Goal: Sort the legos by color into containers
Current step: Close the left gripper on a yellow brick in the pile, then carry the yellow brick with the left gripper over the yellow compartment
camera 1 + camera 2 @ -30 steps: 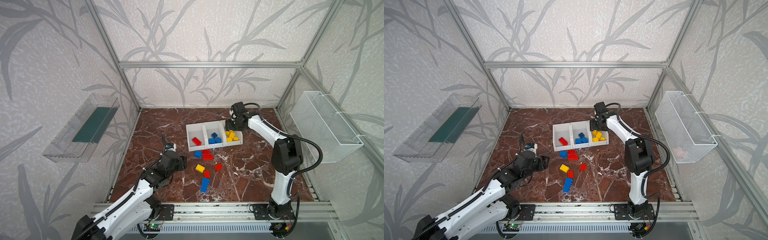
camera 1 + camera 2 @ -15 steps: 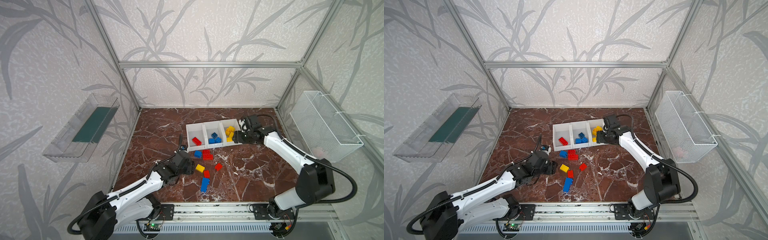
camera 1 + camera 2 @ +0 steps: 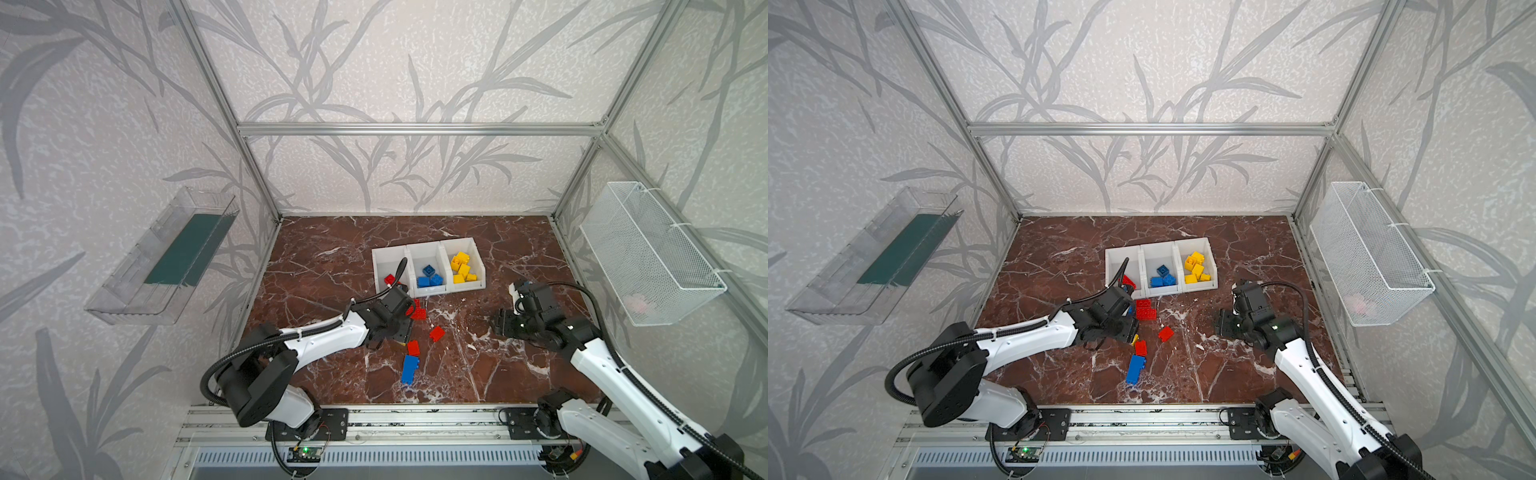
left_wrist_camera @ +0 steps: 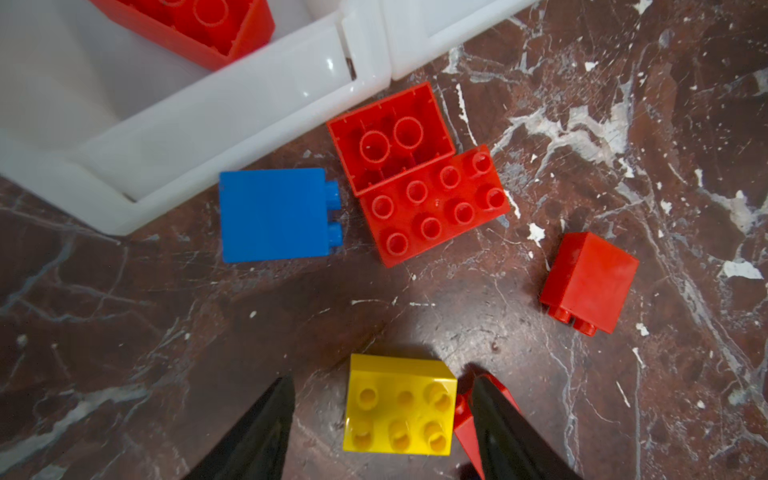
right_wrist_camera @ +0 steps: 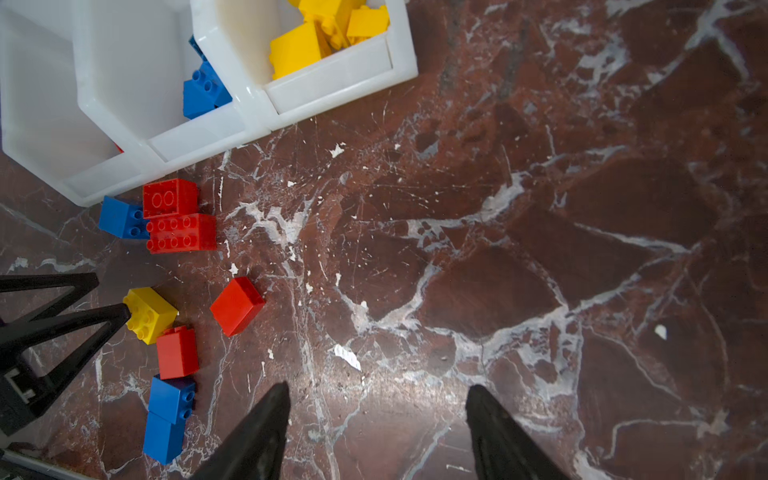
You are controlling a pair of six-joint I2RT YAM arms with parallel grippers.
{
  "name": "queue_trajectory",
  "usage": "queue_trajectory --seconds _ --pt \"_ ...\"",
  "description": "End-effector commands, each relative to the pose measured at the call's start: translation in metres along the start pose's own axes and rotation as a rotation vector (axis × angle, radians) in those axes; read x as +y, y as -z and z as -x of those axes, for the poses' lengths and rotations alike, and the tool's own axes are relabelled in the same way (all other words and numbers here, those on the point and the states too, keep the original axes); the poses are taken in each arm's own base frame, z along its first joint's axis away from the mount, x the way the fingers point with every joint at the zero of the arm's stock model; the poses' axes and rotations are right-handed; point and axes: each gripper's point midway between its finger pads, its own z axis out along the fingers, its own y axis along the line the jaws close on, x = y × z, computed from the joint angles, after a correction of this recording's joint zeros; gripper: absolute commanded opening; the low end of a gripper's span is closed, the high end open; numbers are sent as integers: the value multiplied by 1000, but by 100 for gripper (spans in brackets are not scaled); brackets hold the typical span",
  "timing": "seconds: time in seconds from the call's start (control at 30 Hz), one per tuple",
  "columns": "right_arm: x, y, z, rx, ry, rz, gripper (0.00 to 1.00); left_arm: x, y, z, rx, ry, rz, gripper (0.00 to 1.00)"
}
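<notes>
My left arm (image 3: pixel 324 337) lies low, stretched from the table's front left corner toward its middle. The wrist is bent so that my left pincer (image 4: pixel 382 380) points down at the table (image 3: pixel 332 249). Its jaws are spread and hold nothing. They straddle a yellow brick (image 4: pixel 399 405) that lies studs up between them. On 1 side bare marble shows between finger and brick; on the other the finger stands just beside it. That finger hides part of a red brick (image 4: pixel 463 419) that lies right against the yellow one.

My right arm (image 3: pixel 602 365) rises from the front right corner and slants in toward the middle. My right pincer (image 5: pixel 378 388) hangs low over bare marble, between the loose bricks and the right edge. Its jaws are spread with nothing between them.

3 white bins (image 3: pixel 424 253) stand in a row past the table's middle, toward the back edge. The left bin holds 1 red piece, the middle bin blue pieces, the right bin yellow pieces.

Just in front of the left bin a blue brick (image 4: pixel 274 214) lies on its side. Next to it is a red pair (image 4: pixel 432 208), touching each other, 1 upside down and 1 studs up. A lone red brick (image 4: pixel 588 278) lies on its side, apart from them. Nearer the front edge, past the yellow brick, a blue stack (image 5: pixel 166 419) of 2 lies tipped over.

A clear shelf (image 3: pixel 124 291) hangs on the left wall and a wire basket (image 3: pixel 648 257) on the right wall.
</notes>
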Motion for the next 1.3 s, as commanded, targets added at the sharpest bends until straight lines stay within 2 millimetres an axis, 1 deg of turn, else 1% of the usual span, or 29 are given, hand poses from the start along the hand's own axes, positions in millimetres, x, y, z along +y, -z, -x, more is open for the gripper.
queue_trajectory --seconds 0.0,0.07,0.23,0.33,0.4,0.57,0.63,0.73,0.83,0.93,1.03,1.13,1.27 --pt "-9 4 -7 -10 -56 -30 68 0 -5 -10 60 -50 26 70" --pt "-9 5 -8 -9 -62 -30 68 3 -9 -13 73 -49 46 70" --pt "-7 1 -8 -12 -86 -13 68 -2 -16 -15 91 -43 25 70" --pt "-6 0 -8 -10 -116 -9 68 -2 -19 -19 109 -45 28 67" --pt "-7 1 -8 -8 -116 -12 68 0 -21 -21 117 -45 36 64" --pt "-9 5 -8 -19 -118 -21 68 1 -24 -25 122 -40 38 51" --pt "-9 7 -8 -21 -120 -19 68 0 -23 -23 119 -40 35 47" --pt "-10 8 -10 -21 -113 -18 68 -3 -18 -16 103 -38 26 44" --pt "-11 10 -11 -16 -100 -25 68 -16 -6 4 63 -50 -17 44" --pt "-12 9 -13 -6 -57 -28 68 -34 9 40 -9 -83 -48 44" --pt "-8 8 -15 13 -43 -12 68 -52 19 82 -92 -96 -77 43" --pt "-5 8 -18 30 -31 8 68 -71 22 124 -158 -124 -100 43" --pt "-6 12 -26 38 -15 22 68 -93 13 172 -209 -158 -108 43"
